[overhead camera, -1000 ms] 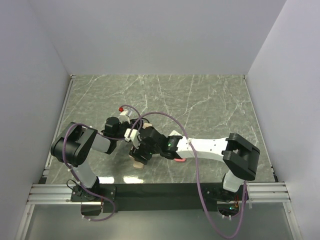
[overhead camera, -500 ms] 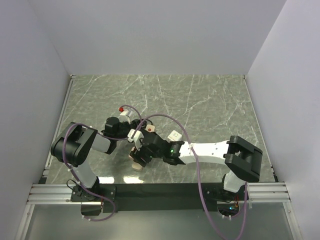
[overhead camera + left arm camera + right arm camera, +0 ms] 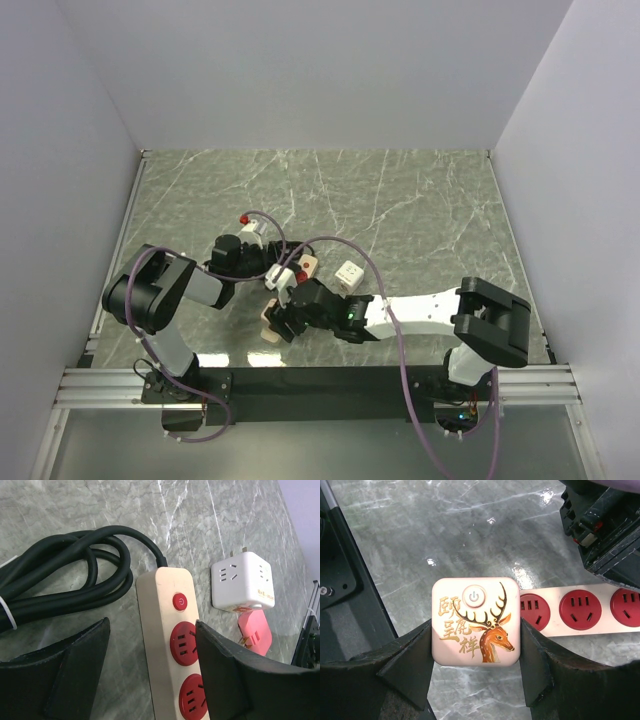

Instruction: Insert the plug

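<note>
Over end of cream red-socket power strip point(image 3: 580, 610) | right gripper point(image 3: 476, 660) clamps cream square deer-print plug point(image 3: 476, 622) | left gripper point(image 3: 150, 675) open astride strip, empty | likely step: aligning; next: lower squarely.

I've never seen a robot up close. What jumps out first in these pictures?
The pale cube with a golden deer stands out first, clamped in the right gripper over the marble table. Behind it lies a cream power strip with bright red sockets, and the left gripper is open on either side of it.

Bright, even overhead light; sm. glare spots on table point(image 3: 431, 561), pics sharp.
</note>
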You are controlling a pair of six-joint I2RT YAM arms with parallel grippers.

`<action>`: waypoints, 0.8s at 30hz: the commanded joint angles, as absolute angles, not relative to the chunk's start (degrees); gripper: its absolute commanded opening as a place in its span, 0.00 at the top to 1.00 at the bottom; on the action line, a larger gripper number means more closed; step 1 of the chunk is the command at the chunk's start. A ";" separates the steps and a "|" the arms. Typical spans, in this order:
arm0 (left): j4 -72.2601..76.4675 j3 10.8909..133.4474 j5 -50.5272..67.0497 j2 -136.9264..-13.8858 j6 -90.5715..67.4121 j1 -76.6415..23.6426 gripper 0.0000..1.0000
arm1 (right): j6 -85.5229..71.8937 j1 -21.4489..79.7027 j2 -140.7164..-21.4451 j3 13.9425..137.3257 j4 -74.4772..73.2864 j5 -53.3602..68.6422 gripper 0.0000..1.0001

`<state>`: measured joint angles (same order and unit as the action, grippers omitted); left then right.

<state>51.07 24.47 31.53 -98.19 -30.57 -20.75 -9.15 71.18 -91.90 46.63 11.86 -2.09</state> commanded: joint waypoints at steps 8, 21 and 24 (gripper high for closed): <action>47.11 24.87 29.79 -97.30 -28.48 -21.44 0.25 | -21.09 79.27 -101.06 41.83 -2.10 11.25 1.00; 46.85 24.26 29.71 -96.24 -28.13 -21.45 0.26 | -25.04 80.86 -104.77 41.14 -0.09 13.88 1.00; 46.67 24.34 29.44 -96.33 -28.30 -21.45 0.26 | -26.54 81.65 -104.59 40.34 -0.09 14.15 1.00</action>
